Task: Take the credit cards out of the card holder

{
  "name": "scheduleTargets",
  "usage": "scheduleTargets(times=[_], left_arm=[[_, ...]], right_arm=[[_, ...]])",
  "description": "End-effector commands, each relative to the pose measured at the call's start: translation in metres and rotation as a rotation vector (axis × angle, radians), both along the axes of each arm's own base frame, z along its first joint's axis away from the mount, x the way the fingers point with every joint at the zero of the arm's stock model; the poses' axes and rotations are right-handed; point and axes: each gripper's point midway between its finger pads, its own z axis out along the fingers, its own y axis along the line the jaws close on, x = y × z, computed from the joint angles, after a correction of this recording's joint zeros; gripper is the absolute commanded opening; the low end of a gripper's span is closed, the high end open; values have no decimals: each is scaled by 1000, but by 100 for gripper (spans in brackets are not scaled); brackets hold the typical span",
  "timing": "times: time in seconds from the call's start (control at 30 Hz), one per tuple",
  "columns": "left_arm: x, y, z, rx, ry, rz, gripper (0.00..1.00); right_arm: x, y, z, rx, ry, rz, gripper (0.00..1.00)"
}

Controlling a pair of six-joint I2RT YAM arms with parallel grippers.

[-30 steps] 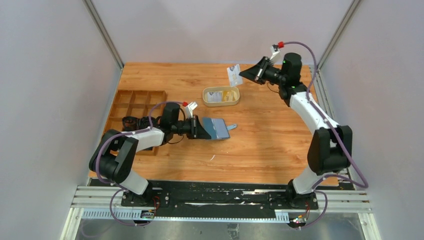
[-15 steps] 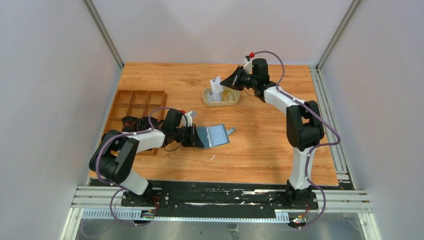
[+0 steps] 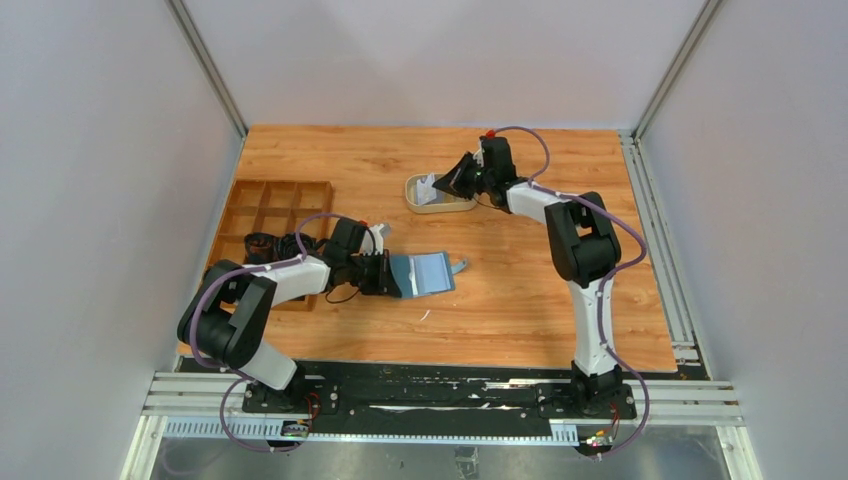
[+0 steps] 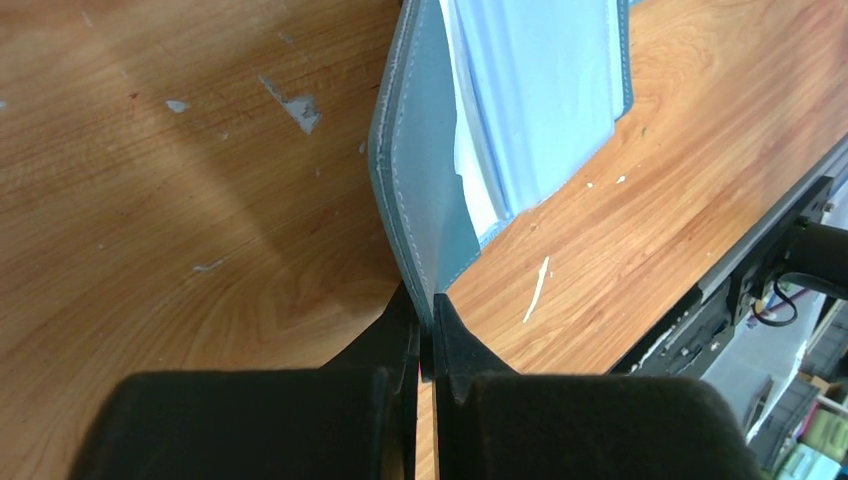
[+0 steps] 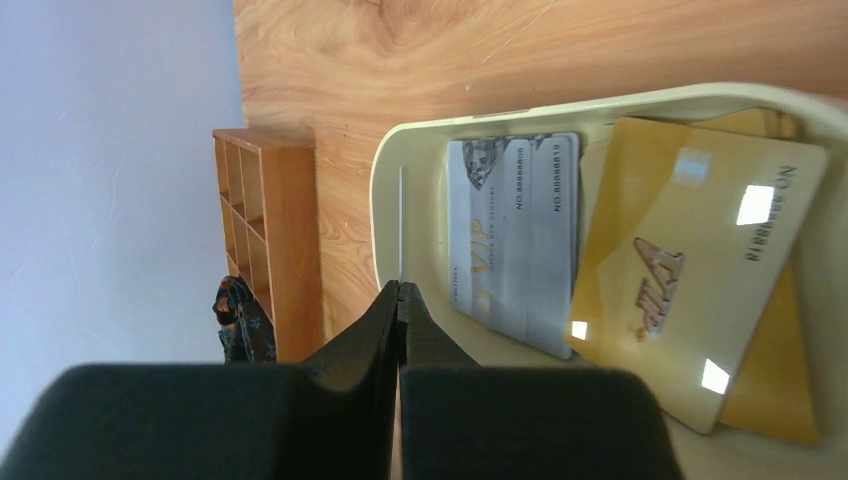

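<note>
Your right gripper (image 5: 400,290) pinches a card (image 5: 401,220) edge-on at the 12 o'clock tray (image 5: 385,180), credit cards (image 5: 515,230) already inside; left gripper (image 4: 425,310) clamps the open card holder (image 4: 420,180) mid-table from 9 o'clock, leftovers unclear.

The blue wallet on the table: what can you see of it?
The teal-blue book-fold card holder looks like stitched leather, with a lighter blue pocketed inside and a snap tab on the edge away from the left gripper. It sits open on the wooden table, one cover's edge pinched in that shut gripper.
</note>
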Motion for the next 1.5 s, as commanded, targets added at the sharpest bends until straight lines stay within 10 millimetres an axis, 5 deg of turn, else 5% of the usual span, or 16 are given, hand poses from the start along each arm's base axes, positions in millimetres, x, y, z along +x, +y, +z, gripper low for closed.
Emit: scheduleTargets(times=[0.0, 0.23, 0.27, 0.37, 0.6, 0.8, 1.33, 1.47], left_arm=[[2, 6, -2, 58, -17, -6, 8], [15, 17, 4, 138, -51, 47, 54], [19, 22, 6, 163, -63, 66, 82], [26, 33, 14, 226, -87, 110, 100], [43, 58, 66, 290, -229, 257, 100], [43, 60, 115, 216, -347, 300, 100], [36, 55, 121, 182, -341, 279, 100], [36, 57, 121, 186, -344, 284, 100]], right_arm=[[7, 17, 7, 14, -25, -17, 0], [7, 16, -7, 4, -2, -32, 0], [6, 16, -8, 2, 0, -33, 0], [7, 15, -12, 1, 8, -41, 0], [9, 18, -17, 30, 28, -49, 0], [17, 16, -16, 30, 22, -58, 0], [24, 7, -25, 23, 42, -75, 0], [22, 7, -27, 14, 48, -63, 24]])
